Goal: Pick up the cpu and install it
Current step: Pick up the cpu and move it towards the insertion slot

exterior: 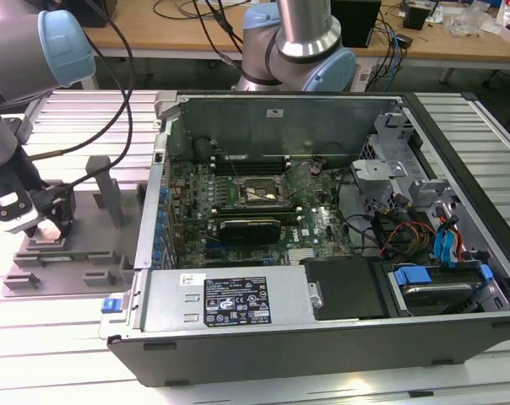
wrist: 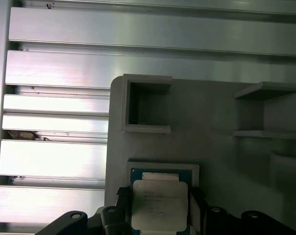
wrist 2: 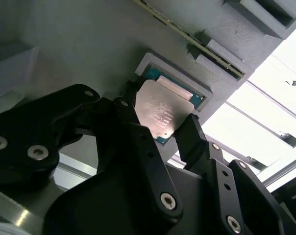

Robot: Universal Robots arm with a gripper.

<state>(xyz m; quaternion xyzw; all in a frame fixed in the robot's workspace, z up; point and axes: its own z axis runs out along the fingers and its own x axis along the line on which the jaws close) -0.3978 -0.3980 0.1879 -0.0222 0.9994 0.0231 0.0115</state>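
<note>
Ribbed metal worktop [exterior: 52, 354], grey tray [exterior: 94, 274] at the exterior view's left. Low over its pocket [wrist: 193, 171], tool [exterior: 48, 224] with fingers [wrist 2: 189, 137] closed against opposite cpu [wrist 2: 160, 115] edges. Pickup underway; socket [exterior: 257, 194] in open case [exterior: 322, 337] well apart, install not yet done.

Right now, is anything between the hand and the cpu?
Nothing visible. In the second wrist view the hand sits right at the cpu, which lies in its pocket of the grey tray.
</note>
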